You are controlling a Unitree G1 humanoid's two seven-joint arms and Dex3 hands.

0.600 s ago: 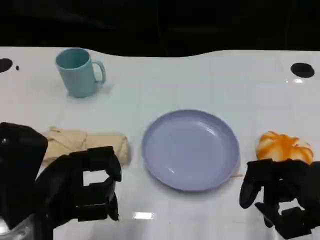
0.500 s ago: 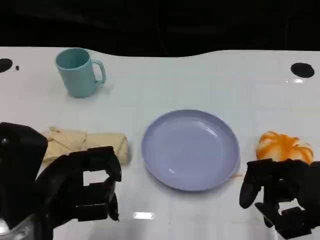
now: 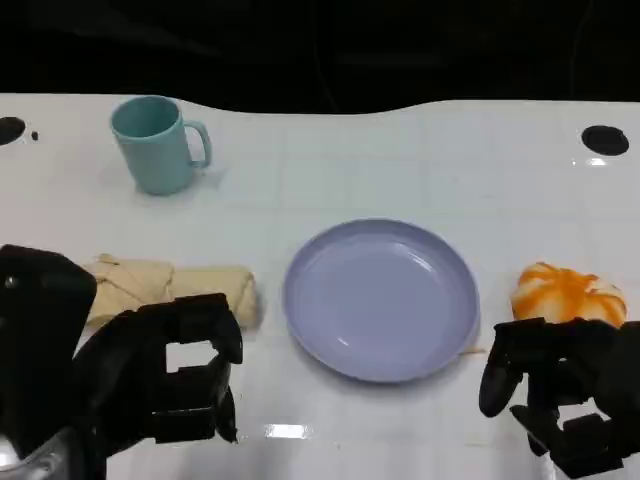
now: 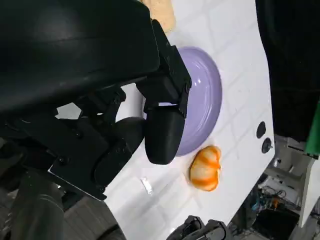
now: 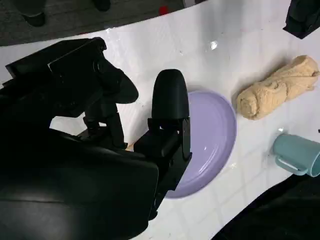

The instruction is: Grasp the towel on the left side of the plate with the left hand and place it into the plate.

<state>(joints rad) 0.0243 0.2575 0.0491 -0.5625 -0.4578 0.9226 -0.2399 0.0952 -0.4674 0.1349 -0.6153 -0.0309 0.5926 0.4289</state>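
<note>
Left hand: the left hand sits at the lower left of the head view, fingers closed and holding nothing, just below the towel and not visibly touching it.
Right hand: the right hand rests at the lower right, fingers loosely curled around nothing, just below an orange-and-white bun-like object.
Towel location: the rolled beige towel lies on the white table, left of centre in the head view, just beside the left rim of the lavender plate but apart from it.
Towel handling: it looks soft, light and compressible; the roll could loosen or sag if taken by one end, so a grasp across its middle seems safest.
Towel axis: its long axis runs left to right across the head view, one end pointing at the plate, the other toward the left edge.
Other: a teal mug stands at the upper left, well apart from the towel.
</note>
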